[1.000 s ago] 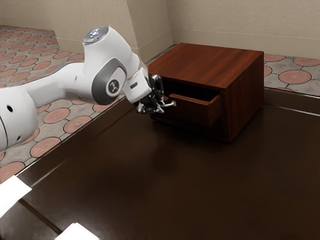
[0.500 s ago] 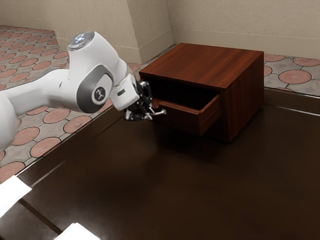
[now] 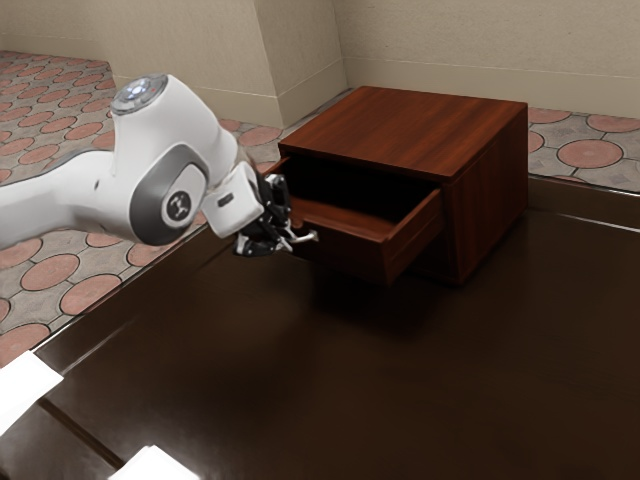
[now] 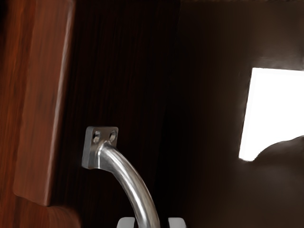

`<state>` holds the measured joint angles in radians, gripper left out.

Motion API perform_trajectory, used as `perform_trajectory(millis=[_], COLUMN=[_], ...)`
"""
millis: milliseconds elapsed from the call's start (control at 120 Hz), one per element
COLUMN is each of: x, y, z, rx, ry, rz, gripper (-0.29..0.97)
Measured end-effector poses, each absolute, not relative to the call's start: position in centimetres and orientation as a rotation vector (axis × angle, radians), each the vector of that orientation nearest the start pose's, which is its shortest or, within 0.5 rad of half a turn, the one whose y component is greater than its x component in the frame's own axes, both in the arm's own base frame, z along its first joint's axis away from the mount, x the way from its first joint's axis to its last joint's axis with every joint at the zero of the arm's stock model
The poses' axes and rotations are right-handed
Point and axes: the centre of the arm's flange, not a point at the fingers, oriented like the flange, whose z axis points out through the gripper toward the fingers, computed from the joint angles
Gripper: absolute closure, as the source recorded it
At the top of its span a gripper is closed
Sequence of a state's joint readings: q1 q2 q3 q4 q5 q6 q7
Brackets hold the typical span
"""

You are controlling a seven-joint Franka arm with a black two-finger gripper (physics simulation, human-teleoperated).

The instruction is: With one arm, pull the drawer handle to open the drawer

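Arm (image 3: 120, 190): enters at the exterior view's 9 o'clock edge. The white forearm runs toward 3 o'clock and rises slightly to a bulky joint with a round capped top.
Wrist and hand: past that joint the hand turns toward 4 o'clock, close to level, and faces the drawer's front.
Gripper (image 3: 283, 234): black, low over the table, at the 9 o'clock end of the drawer. The two fingers are clamped on the drawer handle (image 3: 305, 238) from two sides.
Drawer handle, wrist view: a curved silver bar (image 4: 128, 183) rises from a square two-screw mounting plate (image 4: 99, 145) and runs down between two pale finger pads (image 4: 126, 222) at the hand.
Drawer (image 3: 400, 240): pulled partly out of the cabinet (image 3: 430, 130). It projects toward 8 o'clock, with a dark opening above it.
Cabinet position: reddish wood, on the dark table (image 3: 350, 390), at 1 o'clock of the exterior view's centre.
Drawer front, wrist view: dark wood panel (image 4: 123, 71) behind the bar.
Other items: two white sheets at the table's 7 o'clock corner (image 3: 20, 385) (image 3: 150, 465); tiled floor (image 3: 60, 120) beyond the table toward 10 o'clock.
Unresolved: a bright white patch (image 4: 273, 114) beside the drawer front in the wrist view cannot be identified.
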<state>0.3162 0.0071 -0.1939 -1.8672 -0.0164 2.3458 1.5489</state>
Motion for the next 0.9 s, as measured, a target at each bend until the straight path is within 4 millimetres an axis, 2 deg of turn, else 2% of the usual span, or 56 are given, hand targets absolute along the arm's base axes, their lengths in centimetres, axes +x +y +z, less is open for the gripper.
perform_trajectory(millis=[367, 483, 533, 567, 625, 708, 767, 833, 900], x=[58.0, 57.4, 56.7, 56.0, 54.6, 53.4, 52.7, 51.5, 50.8], y=[7.2, 7.9, 8.3, 8.2, 7.0, 6.6, 7.1, 9.5, 10.2], z=[55.7, 56.4, 58.2, 60.6, 66.0, 70.8, 71.8, 71.0, 70.2], rx=[-2.106, -2.110, -2.095, -2.069, -2.027, -2.046, -2.105, -2.224, -2.295], ry=[1.788, 1.763, 1.734, 1.709, 1.679, 1.684, 1.714, 1.729, 1.763], rz=[-0.450, -0.454, -0.472, -0.496, -0.569, -0.590, -0.549, -0.466, -0.391], gripper=[0.69, 0.67, 0.65, 0.62, 0.52, 0.35, 0.27, 0.20, 0.14])
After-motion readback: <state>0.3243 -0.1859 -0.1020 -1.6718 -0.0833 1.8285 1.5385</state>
